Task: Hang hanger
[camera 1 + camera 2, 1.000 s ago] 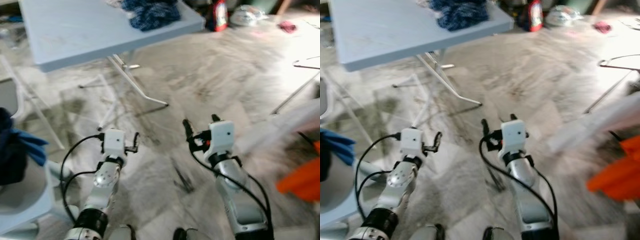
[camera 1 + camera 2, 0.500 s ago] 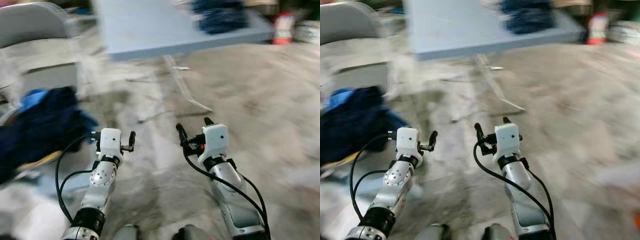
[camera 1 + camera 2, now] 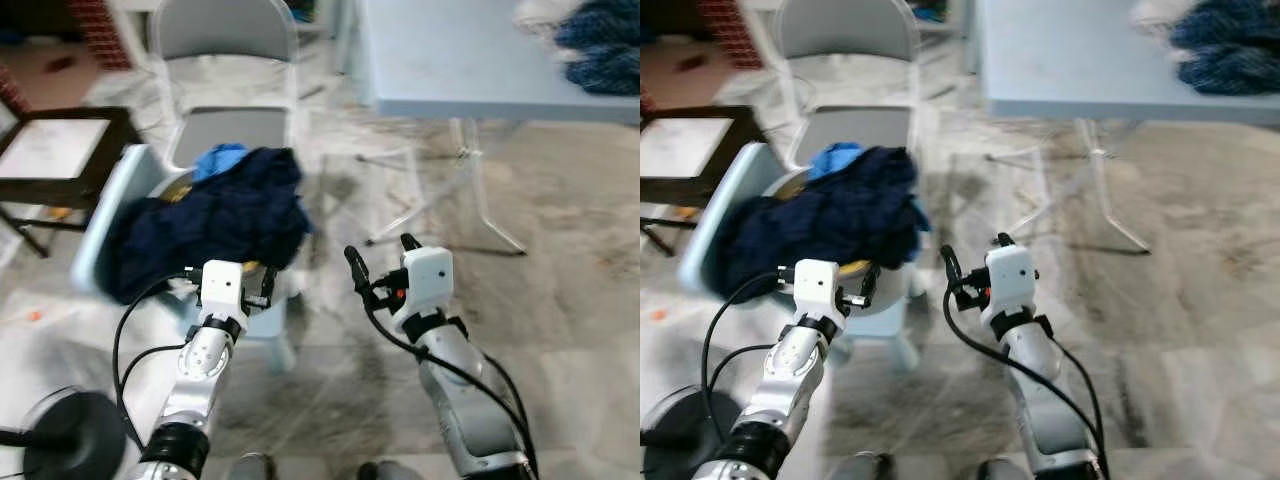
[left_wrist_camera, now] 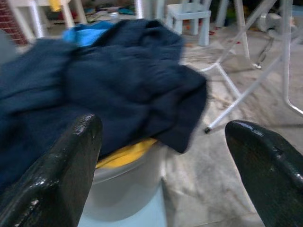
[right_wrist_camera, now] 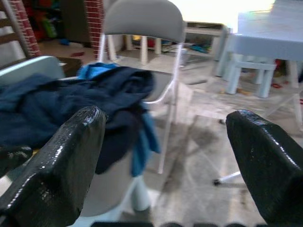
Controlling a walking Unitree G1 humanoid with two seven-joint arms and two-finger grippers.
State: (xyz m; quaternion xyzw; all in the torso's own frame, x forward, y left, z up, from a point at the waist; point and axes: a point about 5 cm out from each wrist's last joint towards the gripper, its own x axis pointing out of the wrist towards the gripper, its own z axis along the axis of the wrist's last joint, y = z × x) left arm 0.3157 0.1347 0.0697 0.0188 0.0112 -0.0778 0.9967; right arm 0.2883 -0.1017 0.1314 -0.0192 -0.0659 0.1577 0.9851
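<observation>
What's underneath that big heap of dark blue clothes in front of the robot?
The dark blue clothes lie heaped in a grey tub on a pale blue chair, its backrest showing beside them. A bit of yellow fabric and a bright blue cloth peek out. Whatever else lies beneath is covered.

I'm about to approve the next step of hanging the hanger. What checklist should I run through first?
1. Left claw free: ok, open, holding nothing.
2. Right claw free: ok, open, holding nothing.
3. Hanger located: cannot tell, none made out.
4. Navy clothes pile in the grey tub on the pale blue chair within reach: ok, just ahead of the left claw.
5. Rail or hook to hang on: cannot tell.
</observation>
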